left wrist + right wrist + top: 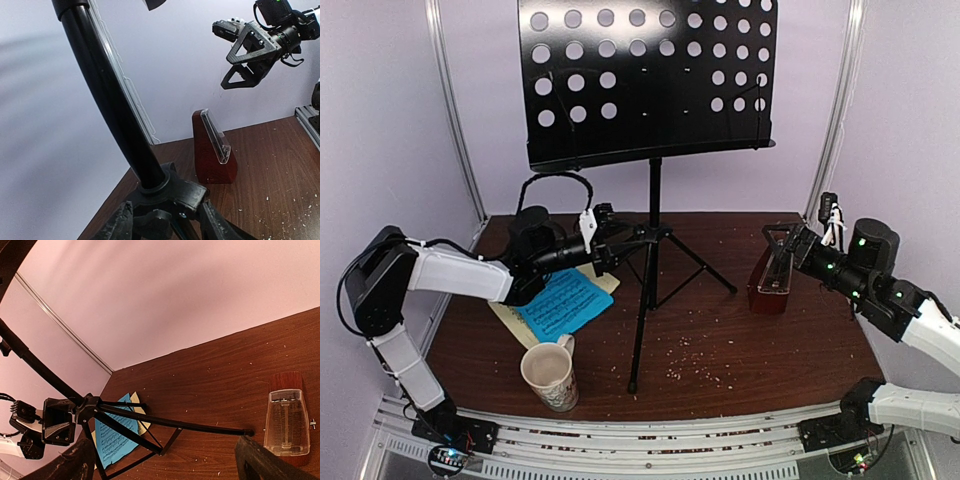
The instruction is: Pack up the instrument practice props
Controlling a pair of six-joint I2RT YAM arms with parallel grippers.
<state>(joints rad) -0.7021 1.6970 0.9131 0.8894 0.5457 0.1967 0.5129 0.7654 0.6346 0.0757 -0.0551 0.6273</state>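
Observation:
The black perforated music stand (650, 80) stands mid-table on its tripod. My left gripper (625, 243) is at the tripod hub (170, 192); its fingers (117, 222) press against the hub from both sides, low on the pole (107, 95). The blue music sheet (560, 305) lies flat on a pale yellow one (510, 318) under the left arm, and both show in the right wrist view (112, 440). The red-brown metronome (772, 285) with its clear cover (285, 427) stands at the right. My right gripper (782, 240) hovers open and empty just above it.
A cream patterned mug (550, 375) stands near the front edge, left of the stand's front leg (638, 340). Tripod legs spread toward the right (200, 425) and back. Crumbs (690, 360) dot the brown table. Pale walls enclose the back and sides.

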